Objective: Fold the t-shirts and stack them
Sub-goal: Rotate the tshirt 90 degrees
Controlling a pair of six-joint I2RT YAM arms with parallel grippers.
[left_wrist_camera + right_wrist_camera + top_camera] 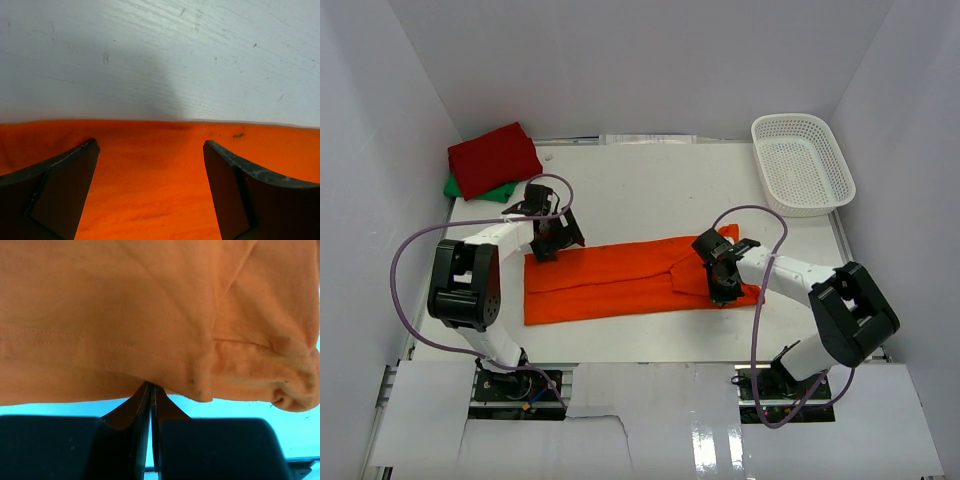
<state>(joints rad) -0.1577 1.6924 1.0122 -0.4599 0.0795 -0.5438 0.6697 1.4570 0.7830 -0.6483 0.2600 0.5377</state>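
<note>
The orange t-shirt (620, 275) lies across the middle of the table as a long folded band. My left gripper (556, 236) is open over the far edge of the band's left end; in the left wrist view (150, 143) the orange cloth (150, 190) lies between the spread fingers (65, 190). My right gripper (722, 272) is at the band's right end, shut on the hem of the orange cloth (150, 315), with its tips (150, 386) pinching the edge. The red t-shirt (493, 157) lies folded on the green t-shirt (472, 188) at the back left.
A white mesh basket (802, 163) stands at the back right corner. White walls enclose the table on three sides. Purple cables loop from both arms above the table.
</note>
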